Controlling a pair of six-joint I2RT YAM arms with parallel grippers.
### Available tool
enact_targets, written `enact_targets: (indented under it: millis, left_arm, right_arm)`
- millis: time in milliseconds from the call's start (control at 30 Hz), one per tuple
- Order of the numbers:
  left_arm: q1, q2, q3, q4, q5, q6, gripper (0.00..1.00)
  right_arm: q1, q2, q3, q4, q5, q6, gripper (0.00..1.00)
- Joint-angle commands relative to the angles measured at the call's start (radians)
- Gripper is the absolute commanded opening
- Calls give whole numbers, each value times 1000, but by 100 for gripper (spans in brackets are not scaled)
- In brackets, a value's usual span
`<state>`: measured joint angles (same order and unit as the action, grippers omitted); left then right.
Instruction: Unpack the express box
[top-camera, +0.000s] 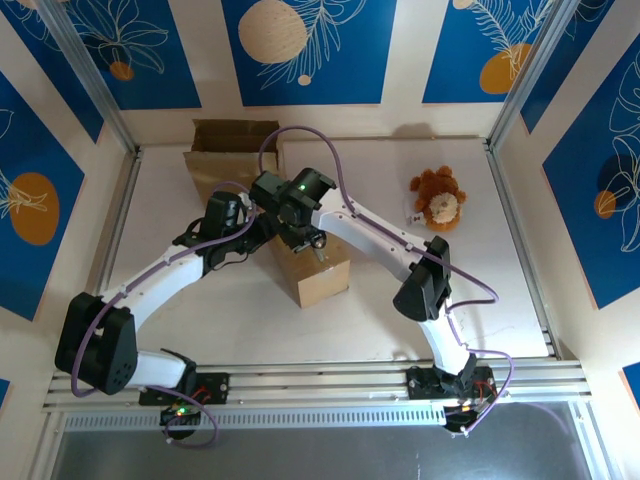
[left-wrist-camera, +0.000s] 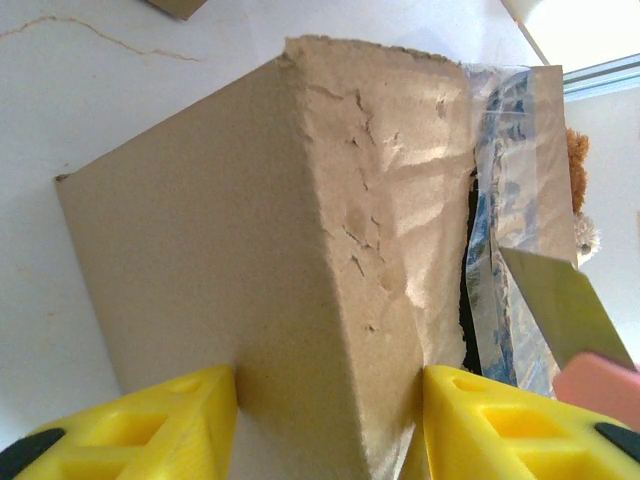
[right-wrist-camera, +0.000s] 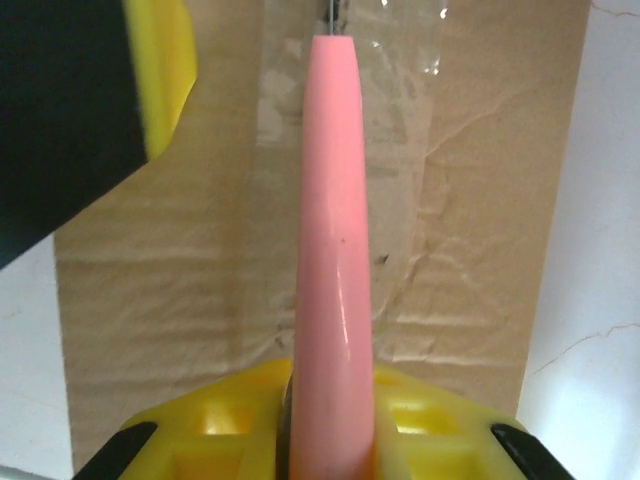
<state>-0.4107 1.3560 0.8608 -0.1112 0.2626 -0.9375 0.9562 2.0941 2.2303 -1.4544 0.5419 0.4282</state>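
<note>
Seen from the top, a white table (top-camera: 500, 300) stood between walls of blue leaf-patterned panels. A plush toy (top-camera: 437, 197) sat at the far right and a brown cardboard piece (top-camera: 225, 150) at the back. The express box (top-camera: 322, 275) lay mid-table. Both arms bent inward over it, with the left gripper (top-camera: 260, 228) and right gripper (top-camera: 308, 240) close together.

In the left wrist view, the left gripper (left-wrist-camera: 330, 420) stood half-spread, its yellow fingers (left-wrist-camera: 170, 420) clamping the box (left-wrist-camera: 250, 250). A knife (left-wrist-camera: 565, 310) lay at the clear tape (left-wrist-camera: 510, 180).

In the right wrist view, the right gripper (right-wrist-camera: 335, 440) was nearly closed, gripping the knife's pink handle (right-wrist-camera: 335, 250) above the box (right-wrist-camera: 470, 250).
</note>
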Motion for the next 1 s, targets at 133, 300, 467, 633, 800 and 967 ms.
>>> enact_targets:
  millis: [133,300,467,633,800,967]
  left_arm:
    - [4,16,-23,-32,0,-7,50]
    - [4,18,-22,-31,1,-7,50]
    - [4,18,-23,-29,3,-7,50]
    - [4,17,-25,-29,3,-7,50]
    - [4,16,-25,-29,3,-7,50]
    - [4,14,-25,-31,3,-7,49]
  right_arm:
    - [-14,9,-26,24,-35,-8,0]
    - [-9,3,-46,34,-42,0,0]
    - [6,-3,-22,27,-40,0,0]
    - [19,-8,22,3,-23,0,0]
    - [20,-16,38,-2,-17,-2,0]
    - [13,-7,25,1,-14,1,0]
